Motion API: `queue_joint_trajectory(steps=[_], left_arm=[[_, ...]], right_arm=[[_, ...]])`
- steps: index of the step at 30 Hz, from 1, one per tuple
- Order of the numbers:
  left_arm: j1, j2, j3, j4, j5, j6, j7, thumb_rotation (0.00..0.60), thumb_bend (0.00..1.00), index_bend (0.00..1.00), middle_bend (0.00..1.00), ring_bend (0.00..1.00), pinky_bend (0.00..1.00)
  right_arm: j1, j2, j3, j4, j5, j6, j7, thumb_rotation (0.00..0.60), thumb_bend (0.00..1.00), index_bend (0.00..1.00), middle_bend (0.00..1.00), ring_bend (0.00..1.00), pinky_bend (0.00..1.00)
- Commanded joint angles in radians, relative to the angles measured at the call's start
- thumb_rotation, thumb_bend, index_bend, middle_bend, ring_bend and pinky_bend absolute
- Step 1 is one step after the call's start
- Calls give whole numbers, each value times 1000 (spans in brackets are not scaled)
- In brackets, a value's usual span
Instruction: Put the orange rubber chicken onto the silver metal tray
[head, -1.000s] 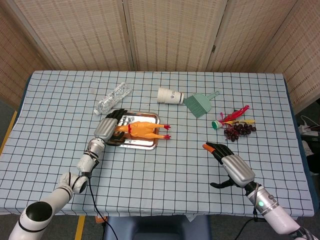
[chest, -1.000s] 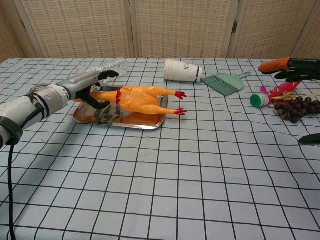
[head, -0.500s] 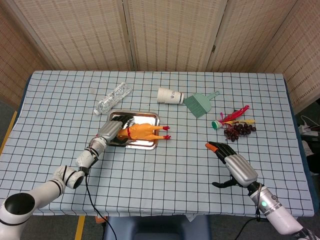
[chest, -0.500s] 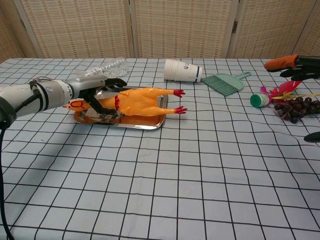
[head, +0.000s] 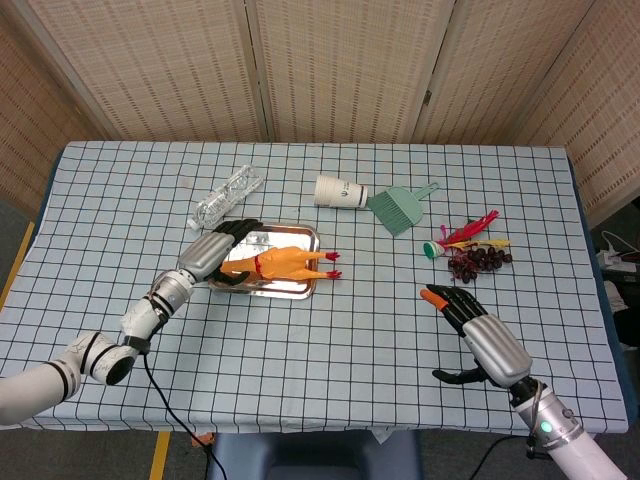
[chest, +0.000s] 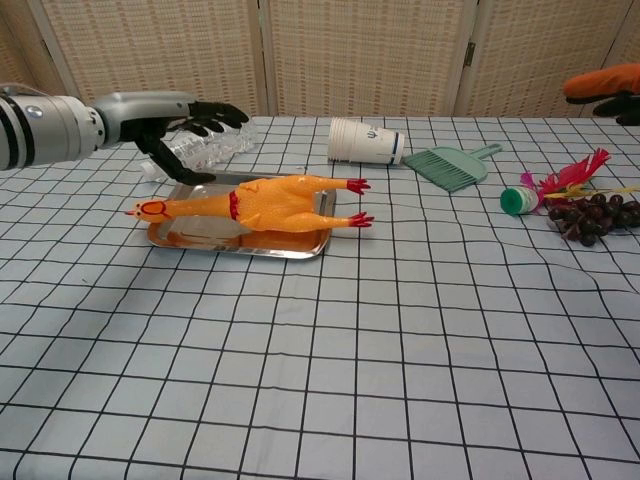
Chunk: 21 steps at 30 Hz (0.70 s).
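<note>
My left hand (chest: 165, 118) hovers raised, fingers spread and empty; my right hand (head: 478, 333) hangs open too.

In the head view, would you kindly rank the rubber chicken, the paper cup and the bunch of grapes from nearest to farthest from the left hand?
From the left hand:
1. Rubber chicken, on the tray just beside the hand.
2. Paper cup, on its side farther back, mid-table.
3. Grapes, far across on the right side.
</note>
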Motion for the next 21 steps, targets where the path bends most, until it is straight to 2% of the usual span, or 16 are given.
queue_joint_trajectory(steps=[1, 3, 5, 6, 7, 10, 13, 16, 18, 21], left_arm=[[169, 133, 53, -214, 100, 295, 173, 600, 349, 0, 0, 0, 46], [190, 139, 62, -231, 110, 328, 194, 600, 350, 0, 0, 0, 46], [272, 159, 105, -279, 150, 448, 257, 600, 351, 0, 0, 0, 46], [333, 171, 142, -304, 181, 531, 285, 600, 352, 0, 0, 0, 46], [462, 194, 231, -332, 227, 669, 311, 600, 353, 0, 0, 0, 46], [587, 189, 306, -308, 277, 802, 361, 600, 354, 0, 0, 0, 40], [672, 147, 314, -234, 259, 882, 410, 600, 358, 0, 0, 0, 38], [711, 113, 311, -181, 212, 873, 445, 600, 361, 0, 0, 0, 39], [706, 126, 319, -186, 230, 854, 465, 600, 364, 0, 0, 0, 40], [717, 128, 313, -200, 259, 881, 470, 600, 365, 0, 0, 0, 39]], right_arm=[[-35, -6, -12, 4, -22, 46, -44, 600, 60, 0, 0, 0, 0], [-42, -10, -14, 6, -25, 55, -54, 600, 60, 0, 0, 0, 0], [-68, -18, -21, 19, -27, 85, -96, 600, 60, 0, 0, 0, 0], [-89, -24, -23, 32, -22, 107, -140, 600, 60, 0, 0, 0, 0], [-139, -30, -27, 67, 9, 158, -265, 600, 61, 0, 0, 0, 0], [-224, -98, -9, 110, 39, 283, -431, 600, 60, 0, 0, 0, 0], [-293, -168, 6, 200, 35, 402, -485, 600, 60, 0, 0, 0, 0], [-345, -204, 6, 285, 28, 479, -470, 600, 60, 0, 0, 0, 0], [-364, -208, 3, 315, 19, 507, -431, 600, 60, 0, 0, 0, 0], [-381, -179, -6, 323, -15, 536, -371, 600, 60, 0, 0, 0, 0]])
